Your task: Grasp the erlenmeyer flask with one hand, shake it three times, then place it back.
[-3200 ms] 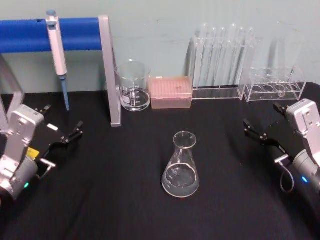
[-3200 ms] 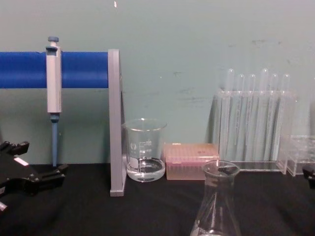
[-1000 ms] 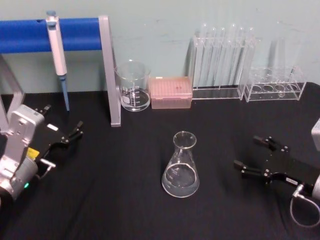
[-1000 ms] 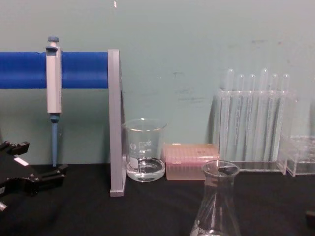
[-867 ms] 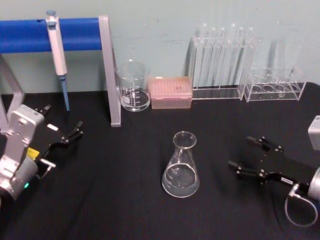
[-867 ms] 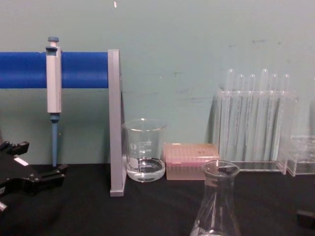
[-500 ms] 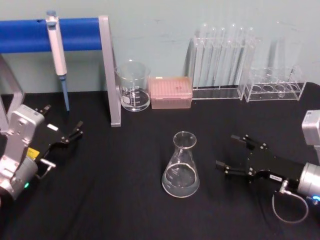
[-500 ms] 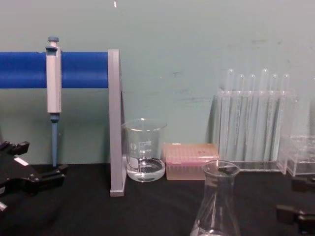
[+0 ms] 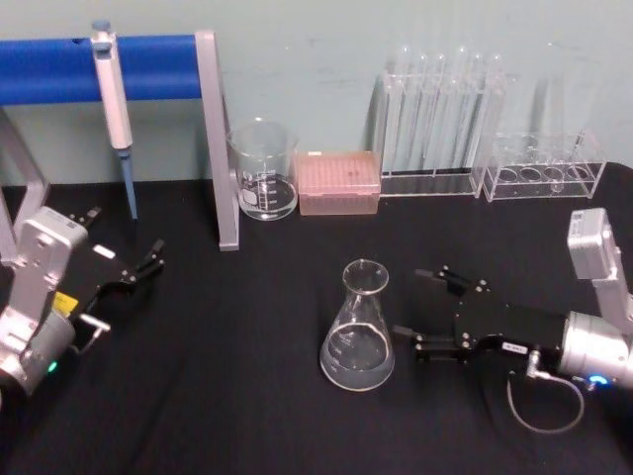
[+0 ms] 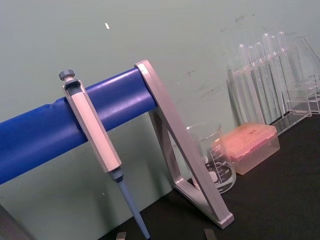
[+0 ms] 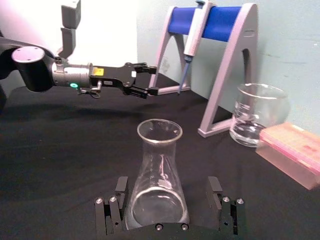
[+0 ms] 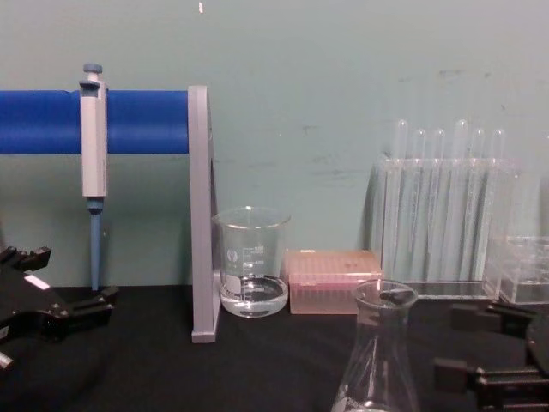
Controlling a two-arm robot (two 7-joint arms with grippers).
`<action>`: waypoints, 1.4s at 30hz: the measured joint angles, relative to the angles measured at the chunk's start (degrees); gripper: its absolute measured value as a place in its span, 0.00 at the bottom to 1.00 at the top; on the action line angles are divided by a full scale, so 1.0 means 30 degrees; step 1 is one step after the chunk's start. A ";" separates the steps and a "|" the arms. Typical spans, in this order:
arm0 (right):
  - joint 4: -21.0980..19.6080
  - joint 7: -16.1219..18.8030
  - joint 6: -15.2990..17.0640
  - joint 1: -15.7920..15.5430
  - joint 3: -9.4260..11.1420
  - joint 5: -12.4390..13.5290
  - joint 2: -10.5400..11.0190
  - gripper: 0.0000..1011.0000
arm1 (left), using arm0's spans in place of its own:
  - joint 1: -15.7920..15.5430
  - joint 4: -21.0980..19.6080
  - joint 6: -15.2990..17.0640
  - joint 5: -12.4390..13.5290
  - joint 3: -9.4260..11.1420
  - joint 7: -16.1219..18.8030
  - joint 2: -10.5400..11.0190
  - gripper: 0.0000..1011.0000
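Observation:
The erlenmeyer flask (image 9: pixel 358 327) stands upright on the black table, clear glass with a little liquid in its base. My right gripper (image 9: pixel 413 304) lies low just to the flask's right, open, its fingertips a short way from the glass and not touching it. In the right wrist view the flask (image 11: pixel 157 185) stands straight ahead of the gap between the open fingers of the right gripper (image 11: pixel 167 194). The chest view shows the flask (image 12: pixel 377 360) with the right gripper (image 12: pixel 446 346) beside it. My left gripper (image 9: pixel 124 237) rests open at the far left, well away from the flask.
A glass beaker (image 9: pixel 263 183), a pink tip box (image 9: pixel 337 182), a rack of test tubes (image 9: pixel 440 119) and a second clear rack (image 9: pixel 547 168) line the back wall. A pipette (image 9: pixel 112 94) hangs on the blue-barred stand (image 9: pixel 213 148) at the back left.
My right gripper has swung in low from the right edge and moved left up to the flask, staying open. The flask and the left arm have not moved.

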 joint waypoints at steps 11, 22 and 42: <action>0.1497 0.1174 -0.0470 0.1541 -0.1087 0.0146 -0.0726 0.99 | 0.0001 -0.0001 0.0000 0.0000 -0.0001 0.0000 0.0000 0.99; 0.3112 0.1973 -0.1029 0.2906 -0.1992 0.0241 -0.1728 0.99 | 0.0001 0.0000 0.0000 0.0000 0.0001 0.0000 0.0000 0.99; 0.3833 0.2052 -0.1201 0.3553 -0.2513 0.0428 -0.2275 0.99 | 0.0001 -0.0001 0.0000 0.0000 0.0000 0.0000 0.0000 0.99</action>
